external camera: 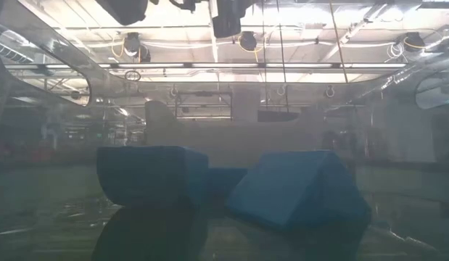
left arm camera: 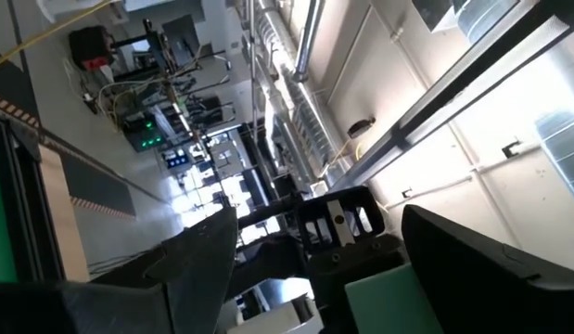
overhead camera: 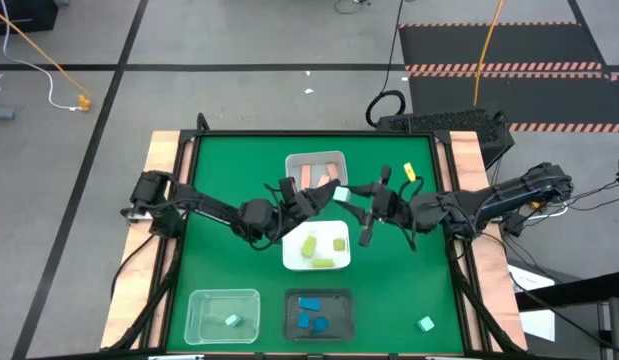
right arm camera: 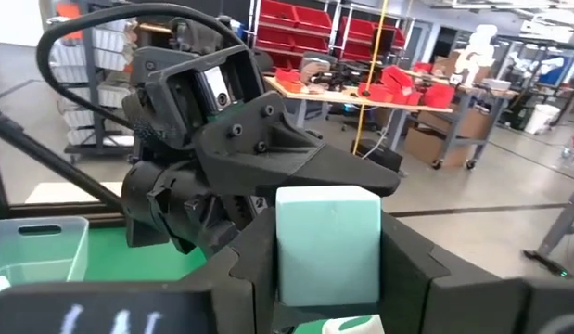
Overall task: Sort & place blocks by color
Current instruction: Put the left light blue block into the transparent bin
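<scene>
While gripped, mint block [right arm camera: 326, 243] (underside hidden), grippers overlapping

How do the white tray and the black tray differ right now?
The white rectangular tray holds yellow-green blocks; the black tray holds blue blocks. The white tray lies mid-table; the black tray lies at the high view's lower edge. Each holds one colour.

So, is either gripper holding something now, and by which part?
Yes. The right gripper clamps a pale mint green cube by its two opposite side faces, above the table's middle. The left gripper, facing it, is open.
</scene>
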{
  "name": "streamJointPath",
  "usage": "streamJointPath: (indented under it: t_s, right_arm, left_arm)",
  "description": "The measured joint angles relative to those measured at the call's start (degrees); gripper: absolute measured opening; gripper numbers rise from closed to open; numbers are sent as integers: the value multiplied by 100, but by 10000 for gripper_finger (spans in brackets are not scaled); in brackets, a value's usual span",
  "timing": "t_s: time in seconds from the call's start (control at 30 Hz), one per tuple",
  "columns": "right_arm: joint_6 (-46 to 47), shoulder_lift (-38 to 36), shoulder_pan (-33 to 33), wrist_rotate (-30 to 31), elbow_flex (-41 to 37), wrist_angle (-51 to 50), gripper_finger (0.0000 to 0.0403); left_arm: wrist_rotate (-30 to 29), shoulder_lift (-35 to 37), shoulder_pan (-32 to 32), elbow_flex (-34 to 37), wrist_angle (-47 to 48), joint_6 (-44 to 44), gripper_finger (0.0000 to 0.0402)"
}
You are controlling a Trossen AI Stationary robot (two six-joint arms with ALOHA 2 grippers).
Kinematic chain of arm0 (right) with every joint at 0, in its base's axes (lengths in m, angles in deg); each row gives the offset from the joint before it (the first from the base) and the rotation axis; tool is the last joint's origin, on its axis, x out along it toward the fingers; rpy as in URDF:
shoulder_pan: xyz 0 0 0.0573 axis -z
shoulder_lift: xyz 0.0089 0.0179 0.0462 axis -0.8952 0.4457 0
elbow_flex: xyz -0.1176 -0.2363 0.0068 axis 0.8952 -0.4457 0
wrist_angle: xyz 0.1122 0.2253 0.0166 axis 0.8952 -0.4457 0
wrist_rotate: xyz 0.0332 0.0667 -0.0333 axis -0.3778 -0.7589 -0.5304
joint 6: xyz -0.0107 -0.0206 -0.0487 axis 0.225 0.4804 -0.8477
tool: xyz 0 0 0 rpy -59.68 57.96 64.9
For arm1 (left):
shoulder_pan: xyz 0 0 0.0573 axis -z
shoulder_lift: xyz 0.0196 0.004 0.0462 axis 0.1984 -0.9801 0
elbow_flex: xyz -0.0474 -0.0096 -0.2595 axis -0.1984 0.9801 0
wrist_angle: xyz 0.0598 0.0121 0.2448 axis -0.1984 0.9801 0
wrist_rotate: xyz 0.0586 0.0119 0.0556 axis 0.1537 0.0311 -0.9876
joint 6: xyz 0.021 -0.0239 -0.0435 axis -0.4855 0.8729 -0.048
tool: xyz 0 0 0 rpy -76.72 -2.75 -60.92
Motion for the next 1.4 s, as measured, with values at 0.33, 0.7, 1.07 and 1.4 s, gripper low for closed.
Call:
streamJointPath:
  t_s: [0.33, 0.7, 1.07, 1.4]
  right_arm:
    - [-31, 11, 31, 495, -1, -48, 113]
    - [-93, 13, 66, 1130, -1, -2, 113]
    - [14, 93, 376, -155, -3, 45, 113]
    - [-675, -67, 510, -1095, -10, -495, 113]
  left_arm:
    - [211, 0, -325, 0, 28, 255, 305]
    - [1203, 0, -683, 0, -57, 975, 305]
    - [1977, 0, -752, 0, 15, 1322, 271]
    - [2460, -7, -724, 0, 113, 1355, 163]
